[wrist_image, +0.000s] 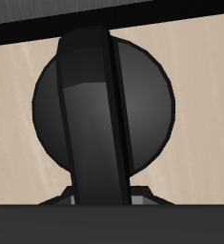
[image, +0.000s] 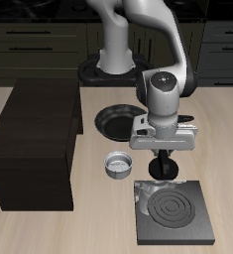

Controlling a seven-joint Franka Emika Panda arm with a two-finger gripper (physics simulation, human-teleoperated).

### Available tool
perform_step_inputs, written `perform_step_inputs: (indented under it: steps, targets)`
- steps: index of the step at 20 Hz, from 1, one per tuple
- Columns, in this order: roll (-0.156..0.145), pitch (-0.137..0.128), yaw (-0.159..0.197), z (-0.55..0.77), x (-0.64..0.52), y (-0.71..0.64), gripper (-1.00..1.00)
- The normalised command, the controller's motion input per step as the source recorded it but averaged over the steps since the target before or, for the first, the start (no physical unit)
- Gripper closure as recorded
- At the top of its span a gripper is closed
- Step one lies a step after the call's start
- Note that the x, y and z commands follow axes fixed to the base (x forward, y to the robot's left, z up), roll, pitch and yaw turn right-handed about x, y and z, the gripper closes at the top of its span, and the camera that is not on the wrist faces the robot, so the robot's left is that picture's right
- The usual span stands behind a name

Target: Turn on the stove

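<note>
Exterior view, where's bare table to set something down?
Bare wood lies at the front edge, before the large dark-brown box and beside the flat dark-grey stove. It is crowded between the box, the round black frying pan, the small grey metal bowl and the gripper.

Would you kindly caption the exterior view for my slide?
Franka arm's tool poised at the stove's black knob by its back edge, beside a small metal bowl and frying pan.

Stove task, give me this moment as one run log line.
stove: near table's front edge, coils dark | claw: low over stove's back edge, open or shut unclear | frying pan: on table farther back | small bowl: beside stove
</note>
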Motion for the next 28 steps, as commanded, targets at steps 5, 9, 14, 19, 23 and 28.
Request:
perform_step_inputs:
  steps: [5, 9, 14, 19, 23, 28]
  targets:
    - [0.006, -0.013, 0.032, 0.11, 0.08, -0.11, 1.0]
    - [-0.005, -0.003, 0.035, 0.11, 0.11, -0.13, 1.0]
    - [-0.006, -0.015, 0.045, 0.14, 0.13, -0.13, 1.0]
    - [0.0, -0.02, 0.047, 0.2, 0.12, -0.08, 1.0]
    - [-0.014, -0.045, 0.057, 0.25, 0.09, -0.14, 1.0]
    - [-0.024, -0.034, 0.044, 0.19, 0.09, -0.18, 1.0]
